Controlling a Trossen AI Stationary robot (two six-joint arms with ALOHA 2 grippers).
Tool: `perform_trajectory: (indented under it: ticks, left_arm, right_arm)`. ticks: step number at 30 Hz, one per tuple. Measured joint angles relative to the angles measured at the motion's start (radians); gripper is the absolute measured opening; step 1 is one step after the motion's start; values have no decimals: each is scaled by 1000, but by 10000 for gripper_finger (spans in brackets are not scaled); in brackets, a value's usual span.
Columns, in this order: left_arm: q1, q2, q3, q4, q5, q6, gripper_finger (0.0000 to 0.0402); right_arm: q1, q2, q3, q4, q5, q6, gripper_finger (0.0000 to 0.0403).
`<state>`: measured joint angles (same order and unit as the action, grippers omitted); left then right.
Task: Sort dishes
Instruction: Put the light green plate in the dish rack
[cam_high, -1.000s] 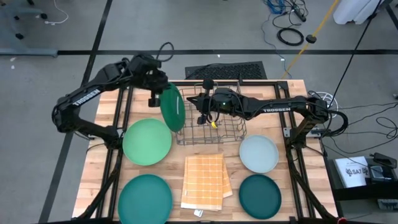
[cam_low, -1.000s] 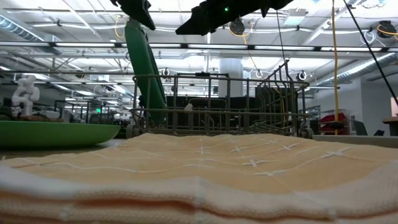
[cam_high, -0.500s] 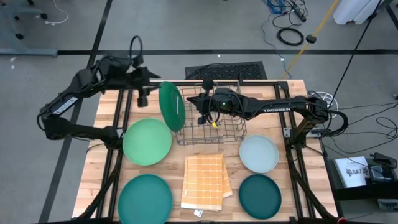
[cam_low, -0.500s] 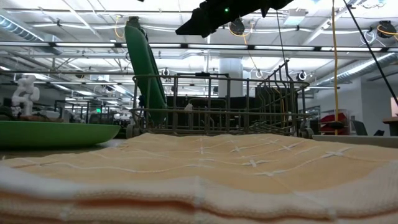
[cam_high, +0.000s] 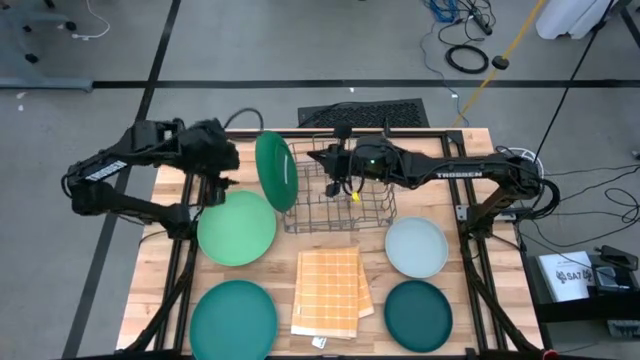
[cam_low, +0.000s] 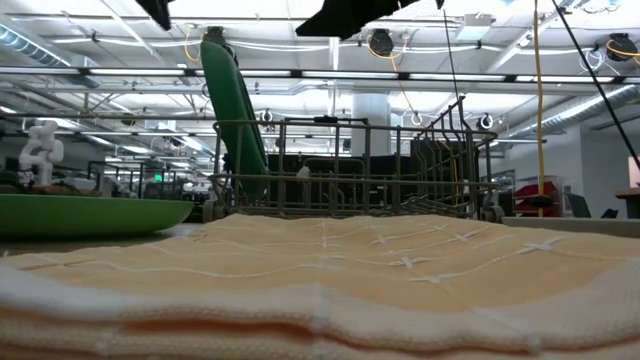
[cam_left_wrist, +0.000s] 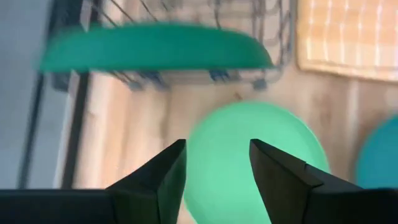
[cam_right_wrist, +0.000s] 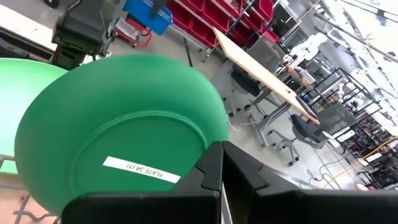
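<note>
We see the left gripper (cam_left_wrist: 214, 174) with its jaws spread and nothing between them, hanging above the table (cam_high: 170, 260) at the far edge of the light green plate (cam_high: 237, 228), which lies flat just left of the wire rack (cam_high: 340, 200). The right gripper (cam_right_wrist: 221, 163) has its jaws pressed together, holding nothing, and it sits over the middle of the rack, facing the mid green plate (cam_high: 276, 171). That plate stands on edge in the rack's left end, slightly tilted, with a white label on the side turned toward the right wrist camera; in the low view it rises well above the rack's top wire. Moving outward, the square orange-yellow checked cloth (cam_high: 327, 291) lies in front of the rack at the table's middle. The teal plate (cam_high: 234, 320) rests flat at the front left corner, near the light green one but apart from it. To the right of the cloth, the pale blue-grey plate (cam_high: 416, 247) lies flat beside the rack's right front corner, and the dark teal plate (cam_high: 418, 315) lies just in front of it.
</note>
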<state>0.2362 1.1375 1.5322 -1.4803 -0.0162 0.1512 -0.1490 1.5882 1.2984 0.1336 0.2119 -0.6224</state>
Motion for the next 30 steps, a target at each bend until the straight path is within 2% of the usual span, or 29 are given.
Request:
perform_trajectory:
  ticks: [3, 6, 11, 15, 20, 25, 30]
  left_arm:
    - [-65, 41, 0, -78, -14, -114, 166]
    - [-137, 75, -29, -83, -24, -209, 151]
    - [-251, 98, -161, -62, -21, -293, 131]
    - [-313, 88, -259, 17, -23, -330, 116]
    - [-350, 52, -270, 110, -65, -329, 93]
    - [-351, 3, -304, 215, -65, -347, 73]
    - [-380, 21, -428, 235, 18, -460, 73]
  right_arm:
    - [0, -24, 0, -9, 0, 0, 0]
    - [0, -44, 0, -24, 0, 0, 0]
    - [0, -57, 0, -66, 0, 7, 0]
    - [0, -58, 0, -97, 0, 11, 0]
    - [0, -58, 0, -119, -3, 22, 0]
    - [0, -58, 0, -131, -4, 39, 0]
    - [0, -58, 0, -134, -5, 59, 0]
